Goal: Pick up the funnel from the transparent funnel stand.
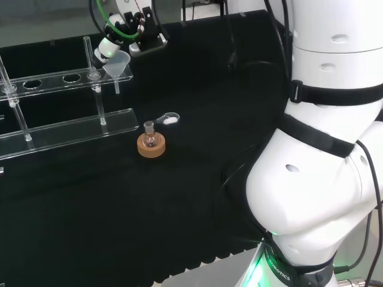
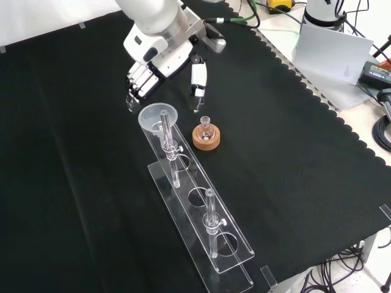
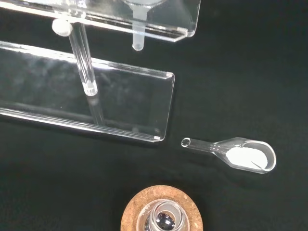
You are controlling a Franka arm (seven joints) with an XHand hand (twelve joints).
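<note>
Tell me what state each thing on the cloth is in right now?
funnel: seated in the end hole of the stand, not lifted.
funnel stand: upright, other holes empty.
hand: open, just beyond the funnel.
flask: upright on cork ring.
glass scoop: lying flat, holding white powder.

Bench: covered in black cloth [image 2: 293, 152] with a scalloped edge along its right side in the front view. Beyond that edge, a pale tabletop [image 2: 342, 91] carrying a grey box [image 2: 333, 52], black cables [image 2: 382, 131] and a yellow item [image 2: 281, 5] at far right.
</note>
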